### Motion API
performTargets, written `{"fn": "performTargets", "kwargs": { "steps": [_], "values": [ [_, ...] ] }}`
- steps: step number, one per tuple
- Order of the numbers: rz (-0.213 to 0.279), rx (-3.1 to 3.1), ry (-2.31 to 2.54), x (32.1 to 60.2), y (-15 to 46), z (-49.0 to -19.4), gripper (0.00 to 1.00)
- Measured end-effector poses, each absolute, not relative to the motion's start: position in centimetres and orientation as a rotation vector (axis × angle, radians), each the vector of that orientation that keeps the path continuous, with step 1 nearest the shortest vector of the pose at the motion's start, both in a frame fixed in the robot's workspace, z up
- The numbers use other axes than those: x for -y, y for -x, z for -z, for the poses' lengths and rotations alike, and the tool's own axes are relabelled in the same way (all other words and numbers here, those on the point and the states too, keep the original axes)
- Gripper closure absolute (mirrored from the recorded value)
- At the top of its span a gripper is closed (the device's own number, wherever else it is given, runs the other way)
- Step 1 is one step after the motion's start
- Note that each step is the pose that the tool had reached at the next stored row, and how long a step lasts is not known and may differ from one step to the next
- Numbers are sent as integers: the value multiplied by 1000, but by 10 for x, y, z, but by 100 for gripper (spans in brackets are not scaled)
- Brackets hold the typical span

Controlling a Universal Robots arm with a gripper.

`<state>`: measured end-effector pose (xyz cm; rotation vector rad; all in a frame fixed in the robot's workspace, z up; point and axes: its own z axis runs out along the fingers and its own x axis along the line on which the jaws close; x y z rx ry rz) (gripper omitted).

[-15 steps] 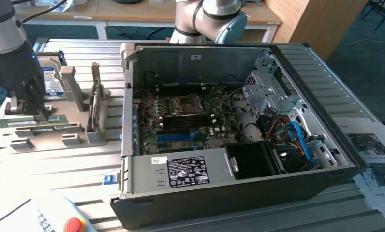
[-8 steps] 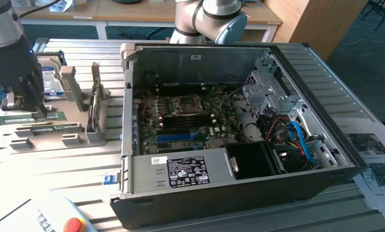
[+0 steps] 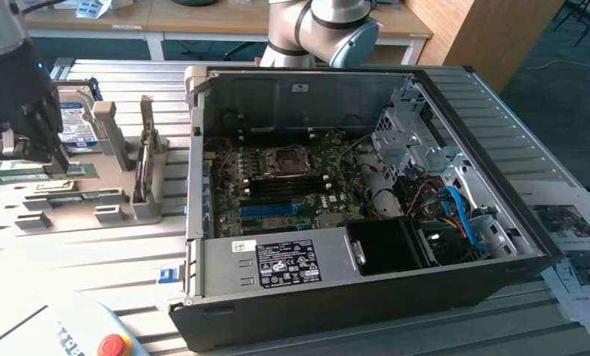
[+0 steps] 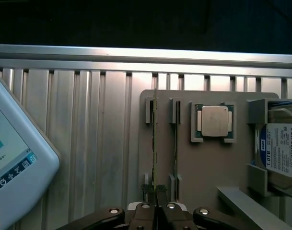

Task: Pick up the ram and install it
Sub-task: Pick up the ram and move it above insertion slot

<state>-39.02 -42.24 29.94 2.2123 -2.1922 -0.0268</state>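
**A:** Gripper (image 4: 155, 194) status? Open or what?

**B:** Clamped, jaws nearly together, pinching the ram near its middle. Stick's on edge, lined up w/ the outer slot of the grey holder (image 4: 203, 177). It's lifted.

**A:** What is in the holder?

**B:** 2nd ram stick (image 4: 175, 143) in the next slot, CPU (image 4: 214, 121) in its square pocket, hard drive (image 4: 280, 153) at the far side. All on the ribbed surface (image 4: 98, 143).
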Motion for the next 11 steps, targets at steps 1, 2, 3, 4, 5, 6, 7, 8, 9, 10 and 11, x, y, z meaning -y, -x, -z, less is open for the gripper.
{"fn": "performTargets", "kwargs": {
  "steps": [1,2,3,4,5,6,7,8,9,10,11],
  "values": [
    [27,2192,-2212,422,390,-301,88],
    [26,2192,-2212,422,390,-303,88],
    [26,2192,-2212,422,390,-305,88],
    [26,2192,-2212,422,390,-307,88],
    [26,2192,-2212,422,390,-309,88],
    [26,2192,-2212,422,390,-311,88],
    [25,2192,-2212,422,390,-313,88],
    [25,2192,-2211,422,390,-314,88],
    [25,2191,-2211,422,390,-316,88],
    [24,2191,-2211,422,390,-318,88],
    [24,2191,-2211,422,390,-320,88]
  ]
}}
